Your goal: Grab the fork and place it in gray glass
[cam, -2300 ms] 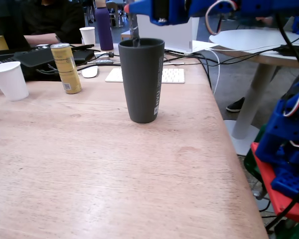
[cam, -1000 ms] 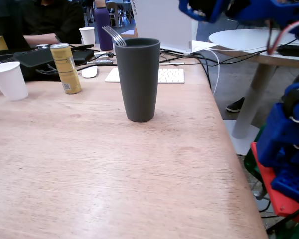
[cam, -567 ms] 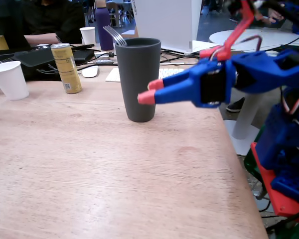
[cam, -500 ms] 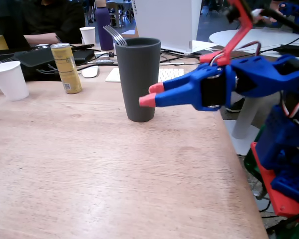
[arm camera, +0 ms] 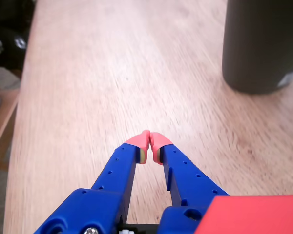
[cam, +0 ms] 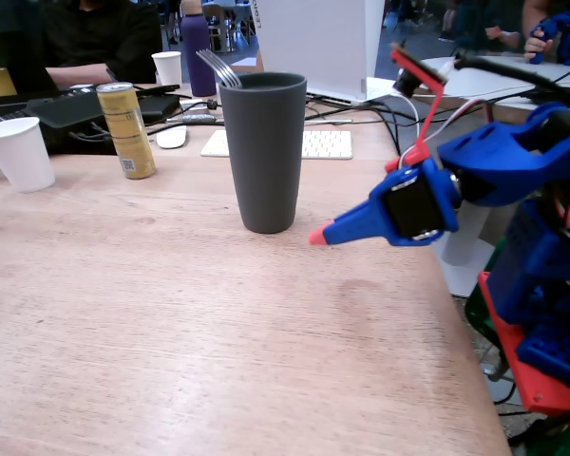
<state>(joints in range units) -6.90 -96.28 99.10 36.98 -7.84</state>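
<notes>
The gray glass (cam: 265,152) stands upright on the wooden table (cam: 152,323). The fork (cam: 218,68) stands inside it, only its silver tines showing above the rim at the left. The taped handle is hidden in the glass. My blue gripper (cam: 318,237) with red tips hovers to the right of the glass, near its base, apart from it. In the wrist view the gripper (arm camera: 150,139) has its tips touching and holds nothing. The gray glass (arm camera: 261,46) is at the upper right of that view.
A slim gold can (cam: 126,130) and a white paper cup (cam: 19,152) stand at the left. Another white cup (cam: 168,67), a purple bottle (cam: 196,43), a keyboard (cam: 318,144) and cables lie behind the glass. The table edge (cam: 465,332) runs at the right.
</notes>
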